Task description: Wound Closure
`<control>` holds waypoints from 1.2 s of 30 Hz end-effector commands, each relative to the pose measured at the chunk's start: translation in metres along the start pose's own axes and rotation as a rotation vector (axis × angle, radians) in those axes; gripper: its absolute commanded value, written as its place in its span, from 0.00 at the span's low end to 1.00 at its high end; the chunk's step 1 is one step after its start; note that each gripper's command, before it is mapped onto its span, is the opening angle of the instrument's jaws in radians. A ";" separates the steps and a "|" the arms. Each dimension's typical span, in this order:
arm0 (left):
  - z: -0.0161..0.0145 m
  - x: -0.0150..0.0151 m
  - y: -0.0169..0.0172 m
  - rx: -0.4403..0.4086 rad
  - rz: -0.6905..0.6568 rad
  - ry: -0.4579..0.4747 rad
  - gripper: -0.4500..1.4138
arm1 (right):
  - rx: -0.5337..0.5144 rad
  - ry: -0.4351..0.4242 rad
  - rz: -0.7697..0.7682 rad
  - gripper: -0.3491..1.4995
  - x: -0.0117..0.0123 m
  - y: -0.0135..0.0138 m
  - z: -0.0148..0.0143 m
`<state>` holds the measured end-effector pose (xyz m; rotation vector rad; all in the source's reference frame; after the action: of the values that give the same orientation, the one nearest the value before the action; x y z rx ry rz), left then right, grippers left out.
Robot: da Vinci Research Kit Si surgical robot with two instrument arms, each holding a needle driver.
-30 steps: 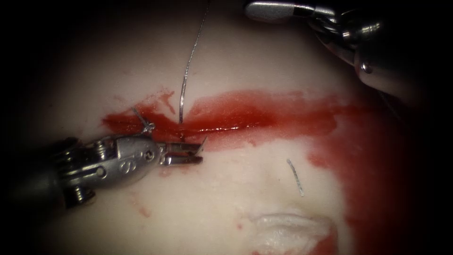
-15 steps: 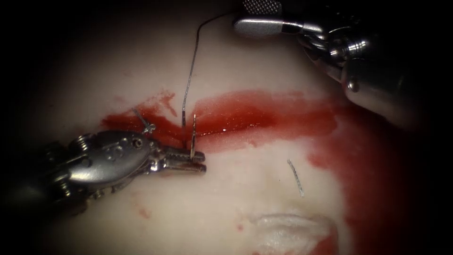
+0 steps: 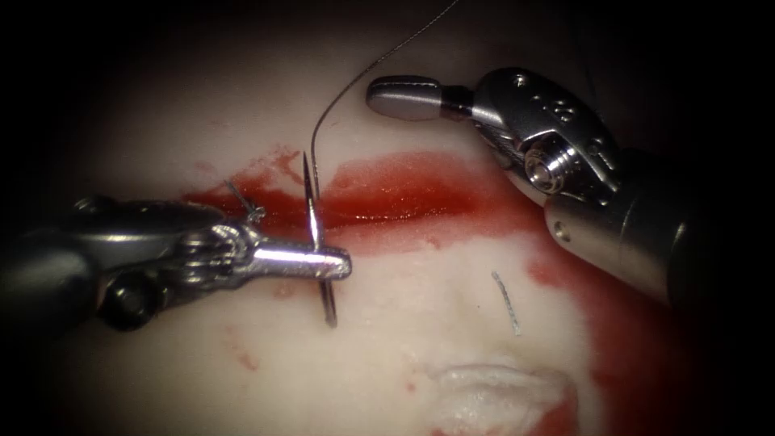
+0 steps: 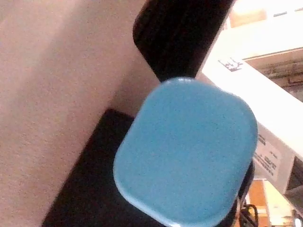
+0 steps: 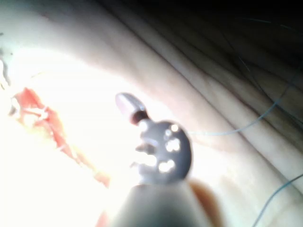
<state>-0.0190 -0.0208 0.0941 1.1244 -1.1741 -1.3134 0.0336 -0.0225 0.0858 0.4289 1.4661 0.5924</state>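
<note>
Tissue [image 3: 387,347] beneath left tool [image 3: 339,263] clamped mid-needle [image 3: 316,234]; right tool [image 3: 387,97] closed, empty.

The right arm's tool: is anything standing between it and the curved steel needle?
The suture thread does. The right arm's tool hovers above the cut; tissue separates it from the curved steel needle, held mid-curve by the left arm's tool.

The tissue [image 3: 387,347] is carrying red fluid [image 3: 420,190] along its cut [image 3: 379,216], and a cut thread end [image 3: 506,302] is lying below it.
</note>
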 end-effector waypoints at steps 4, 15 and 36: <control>-0.0007 -0.0022 -0.0019 0.069 -0.084 -0.033 0.00 | 0.047 -0.038 -0.014 0.00 -0.0008 -0.0004 0.0030; -0.0040 -0.0054 -0.0046 0.305 -0.137 -0.150 0.00 | 0.278 -0.130 -0.046 0.00 -0.0039 -0.0023 0.0061; -0.0096 -0.0098 -0.0030 0.331 0.005 -0.356 0.00 | 0.567 -0.398 0.052 0.00 -0.0053 -0.0107 0.0075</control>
<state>-0.0082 -0.0127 0.0910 1.1269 -1.7036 -1.3911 0.0413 -0.0344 0.0841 0.9906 1.2114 0.1091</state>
